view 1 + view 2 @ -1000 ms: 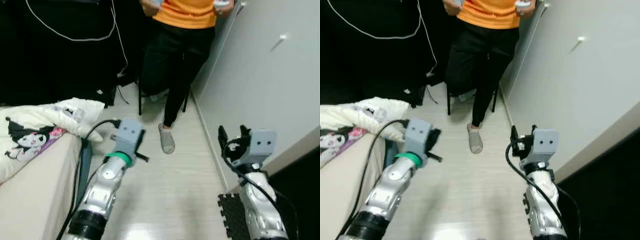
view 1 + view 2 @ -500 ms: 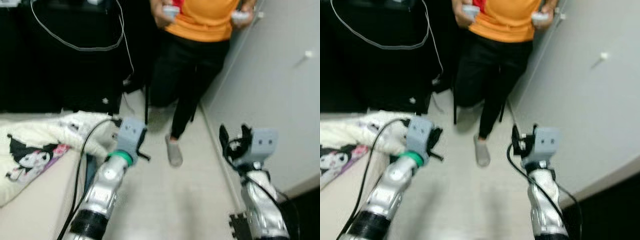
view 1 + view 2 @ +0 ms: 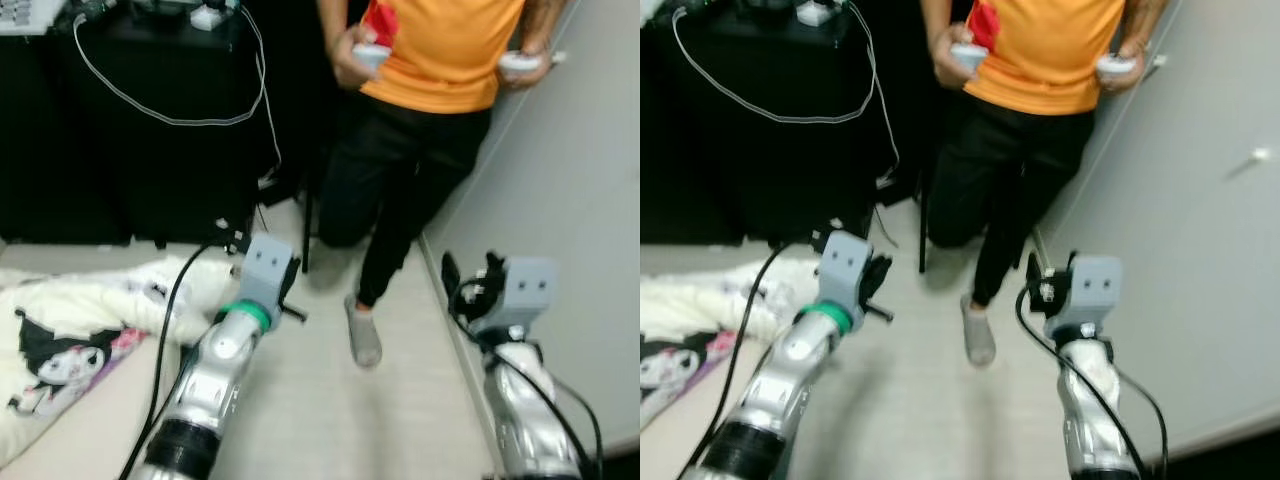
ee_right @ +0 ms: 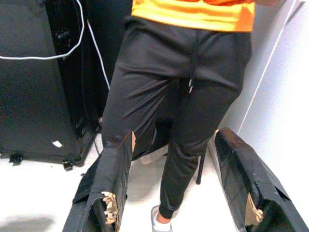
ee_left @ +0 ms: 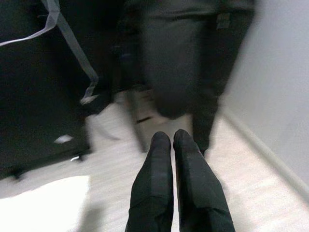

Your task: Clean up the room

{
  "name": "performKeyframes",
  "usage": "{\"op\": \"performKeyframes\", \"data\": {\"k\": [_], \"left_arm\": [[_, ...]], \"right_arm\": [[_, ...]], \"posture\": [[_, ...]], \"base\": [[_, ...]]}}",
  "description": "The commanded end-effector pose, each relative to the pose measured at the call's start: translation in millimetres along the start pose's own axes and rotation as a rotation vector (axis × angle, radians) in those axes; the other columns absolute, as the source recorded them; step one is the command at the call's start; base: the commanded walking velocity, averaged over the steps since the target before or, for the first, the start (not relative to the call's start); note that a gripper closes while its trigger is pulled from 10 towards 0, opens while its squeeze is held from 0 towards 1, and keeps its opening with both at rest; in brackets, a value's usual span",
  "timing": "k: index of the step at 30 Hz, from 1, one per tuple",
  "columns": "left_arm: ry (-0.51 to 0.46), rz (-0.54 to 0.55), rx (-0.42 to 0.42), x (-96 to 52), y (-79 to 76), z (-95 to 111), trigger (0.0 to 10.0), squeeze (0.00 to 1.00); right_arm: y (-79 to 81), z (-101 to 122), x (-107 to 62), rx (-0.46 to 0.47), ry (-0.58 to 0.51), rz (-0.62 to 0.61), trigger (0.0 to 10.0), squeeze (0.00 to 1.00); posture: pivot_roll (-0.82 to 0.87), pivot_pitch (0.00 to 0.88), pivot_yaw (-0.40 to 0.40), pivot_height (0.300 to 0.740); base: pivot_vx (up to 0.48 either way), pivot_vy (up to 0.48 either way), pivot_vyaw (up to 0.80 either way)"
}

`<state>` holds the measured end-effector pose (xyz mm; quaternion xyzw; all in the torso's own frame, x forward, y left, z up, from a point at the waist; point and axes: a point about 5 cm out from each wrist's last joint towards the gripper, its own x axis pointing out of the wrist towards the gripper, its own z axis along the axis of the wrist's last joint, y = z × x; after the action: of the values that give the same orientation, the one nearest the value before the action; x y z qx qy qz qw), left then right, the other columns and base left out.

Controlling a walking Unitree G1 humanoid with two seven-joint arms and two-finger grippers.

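The left gripper (image 5: 173, 137) hangs above the pale floor (image 3: 400, 410) with fingers pressed together, empty. The right gripper (image 4: 171, 145) is spread wide, empty. A cartoon-print blanket (image 3: 70, 330) lies rumpled on the bed at near left; a person (image 3: 420, 150) stands far ahead.

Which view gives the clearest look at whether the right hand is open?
The right wrist view: the right hand shows both black fingers spread wide with nothing between them. In the eye views, the hand is small, its fingers partly hidden by the grey wrist housing.

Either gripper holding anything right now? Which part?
Nothing held. Left gripper has its black fingers shut together with nothing between; right gripper is open and empty, both raised toward the person in black trousers.
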<state>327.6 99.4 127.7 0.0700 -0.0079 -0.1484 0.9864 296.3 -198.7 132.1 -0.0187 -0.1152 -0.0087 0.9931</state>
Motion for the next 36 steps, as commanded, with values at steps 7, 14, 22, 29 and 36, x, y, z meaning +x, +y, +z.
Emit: {"op": "performKeyframes", "data": {"k": [7,14,22,29,36], "left_arm": [[0.041,-0.036,-0.031,-3.0,-9.7,-9,10.0,0.0],[0.045,-0.028,-0.042,-3.3,-10.2,-9,10.0,0.0],[0.045,-0.029,-0.038,-3.1,-10.4,-9,10.0,0.0],[0.045,-0.036,-0.037,-1.5,-14.8,-8,10.0,0.0],[0.04,-0.044,-0.037,-0.5,-17.2,-7,10.0,0.0]], "right_arm": [[-5.3,-8,-6.3,-0.004,0.036,-0.015,10.0,0.0],[-4.5,-8,-7.0,-0.005,0.039,-0.014,10.0,0.0],[-2.5,-10,-7.5,-0.049,0.055,0.014,10.0,0.0],[6.1,-9,-9.7,-0.045,0.04,0.078,10.0,0.0],[1.0,-4,-8.1,-0.008,0.026,0.037,10.0,0.0]], "posture": [[-0.1,0.083,0.009,0.74],[-0.1,0.083,0.009,0.74],[-0.1,0.087,0.011,0.74],[-0.1,0.087,0.011,0.74],[-0.1,0.087,0.011,0.74]], "base": [[0.0,0.0,0.0],[0.0,0.0,0.0],[0.0,0.0,0.51],[0.0,0.0,0.79],[0.0,0.0,0.64]]}}
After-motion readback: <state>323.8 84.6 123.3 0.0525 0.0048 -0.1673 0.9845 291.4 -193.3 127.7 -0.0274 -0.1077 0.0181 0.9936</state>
